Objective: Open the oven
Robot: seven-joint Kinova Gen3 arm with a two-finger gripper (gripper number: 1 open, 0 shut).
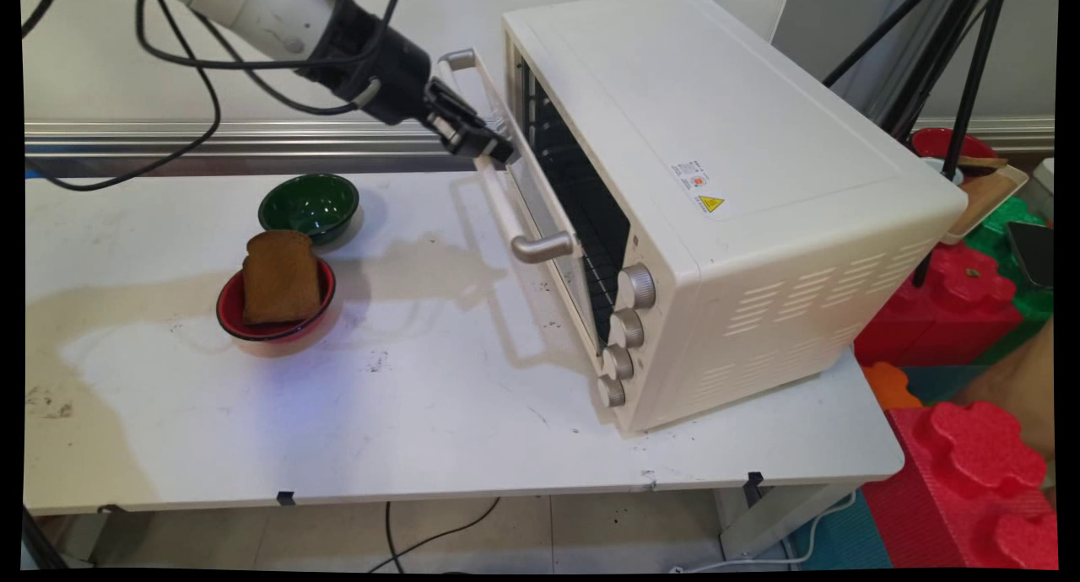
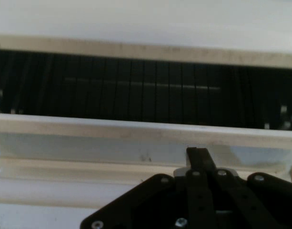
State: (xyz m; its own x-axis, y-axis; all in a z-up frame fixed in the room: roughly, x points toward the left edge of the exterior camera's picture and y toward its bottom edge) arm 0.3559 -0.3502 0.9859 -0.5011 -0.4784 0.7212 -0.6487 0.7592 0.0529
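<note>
A cream toaster oven (image 1: pixel 742 143) stands on the right half of the white table (image 1: pixel 422 430). Its glass door (image 1: pixel 540 198) is ajar, tilted out at the top, with dark racks showing in the gap. My gripper (image 1: pixel 488 146) is at the top edge of the oven door, shut. In the hand view my gripper (image 2: pixel 198 156) has its fingers drawn together against the door's pale top edge (image 2: pixel 136 126), with the dark oven interior (image 2: pixel 136 90) beyond. A slice of brown toast (image 1: pixel 281 278) leans in a red bowl (image 1: pixel 253 325) to the left.
An empty green bowl (image 1: pixel 309 204) sits just behind the red one. Four knobs (image 1: pixel 629 329) line the oven's front right. Black cables (image 1: pixel 194 67) hang from the arm. Red and green foam blocks (image 1: pixel 970 447) and tripod legs (image 1: pixel 962 101) stand off the table's right.
</note>
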